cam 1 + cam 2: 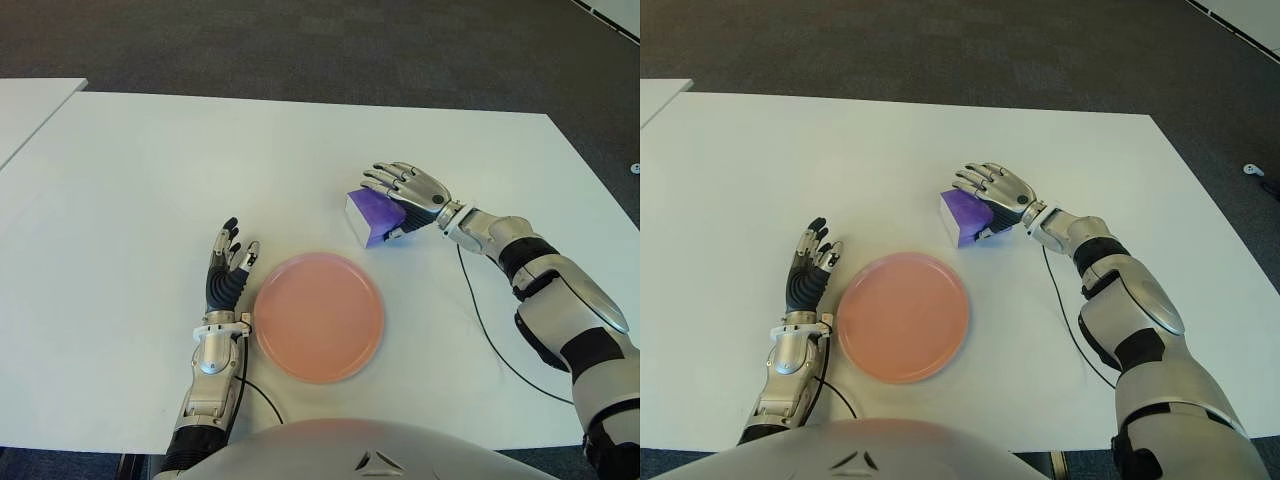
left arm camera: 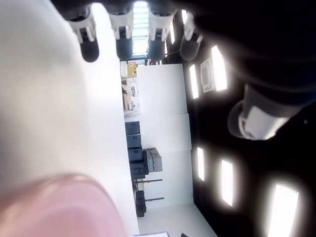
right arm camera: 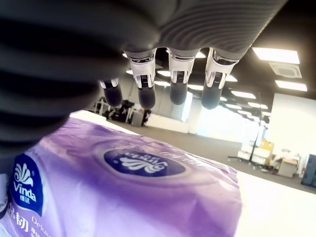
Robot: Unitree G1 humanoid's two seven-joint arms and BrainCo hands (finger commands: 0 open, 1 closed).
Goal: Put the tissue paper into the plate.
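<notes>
L hand [image 1: 228, 272] shows just beside the pink plate [image 1: 319, 316], on its left, fingers [image 1: 229, 238] straight and relaxed, holding nothing. Plate sits on the white surface [image 1: 150, 180], nothing in it. Tissue paper pack [image 1: 374, 217], purple w/ white end, is on the surface just past the plate's far right edge, not touching it. R hand [image 1: 410, 190] is over the pack's top, fingers [image 3: 170, 94] extended above it, not closed round it; can't tell if the palm touches.
</notes>
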